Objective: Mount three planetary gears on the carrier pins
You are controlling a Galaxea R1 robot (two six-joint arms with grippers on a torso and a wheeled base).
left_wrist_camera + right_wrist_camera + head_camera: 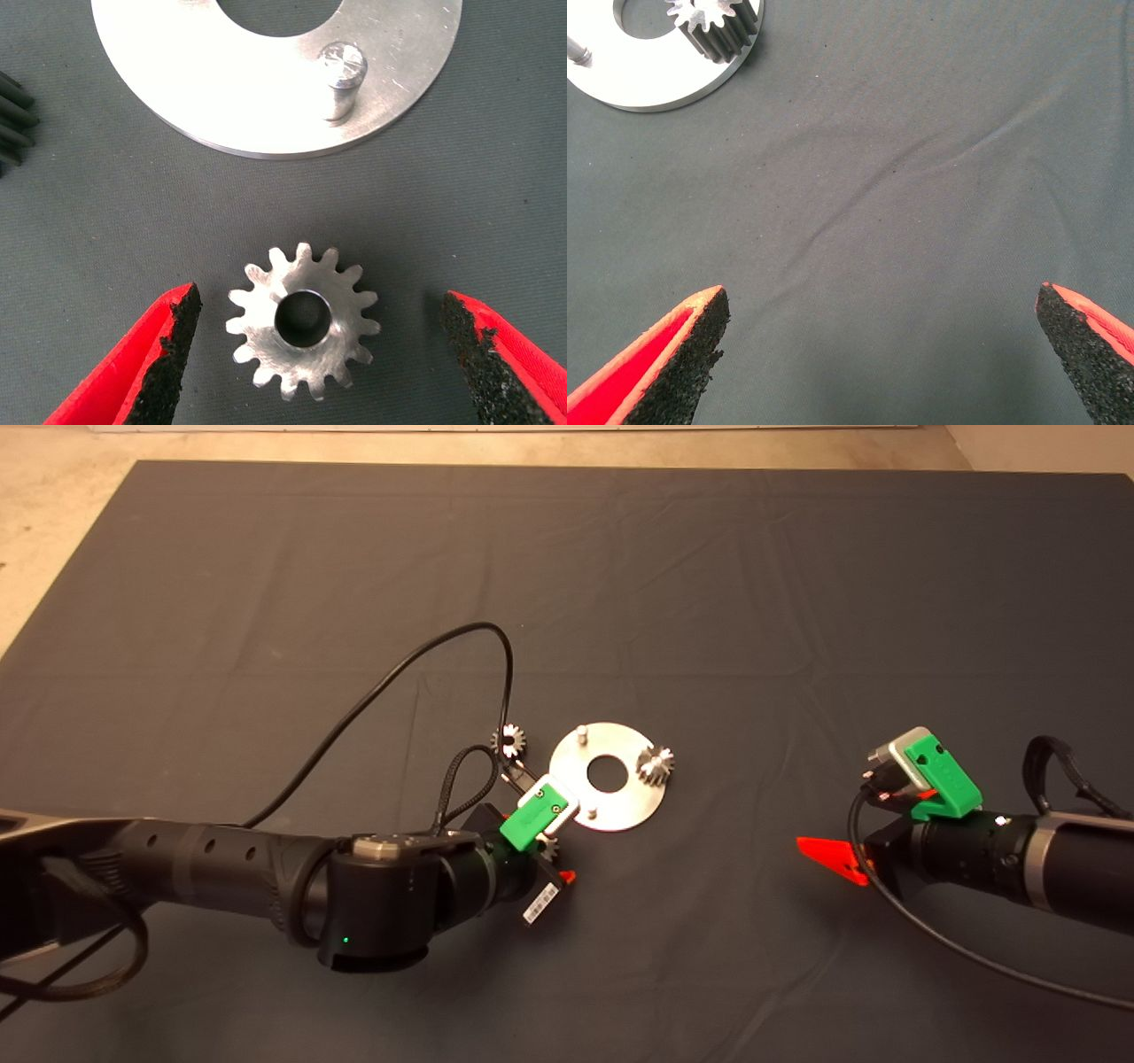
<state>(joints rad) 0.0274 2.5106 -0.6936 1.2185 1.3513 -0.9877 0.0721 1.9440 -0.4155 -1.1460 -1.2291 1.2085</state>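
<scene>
The silver carrier disc (611,802) lies mid-mat with three upright pins. One planetary gear (656,764) sits on the disc's right pin; the far pin (581,734) and near pin (592,811) are bare. A second gear (510,740) lies on the mat left of the disc. A third gear (304,320) lies flat on the mat just off the disc's near-left rim. My left gripper (321,314) is open and straddles it without touching; the near pin (341,75) stands just beyond. My right gripper (837,833) is open and empty over bare mat, right of the disc.
The left arm's black cable (399,673) loops over the mat left of the disc. The right wrist view shows the disc (656,75) with its mounted gear (713,27) far from the right gripper (881,305). Bare floor (53,505) shows beyond the mat's far left edge.
</scene>
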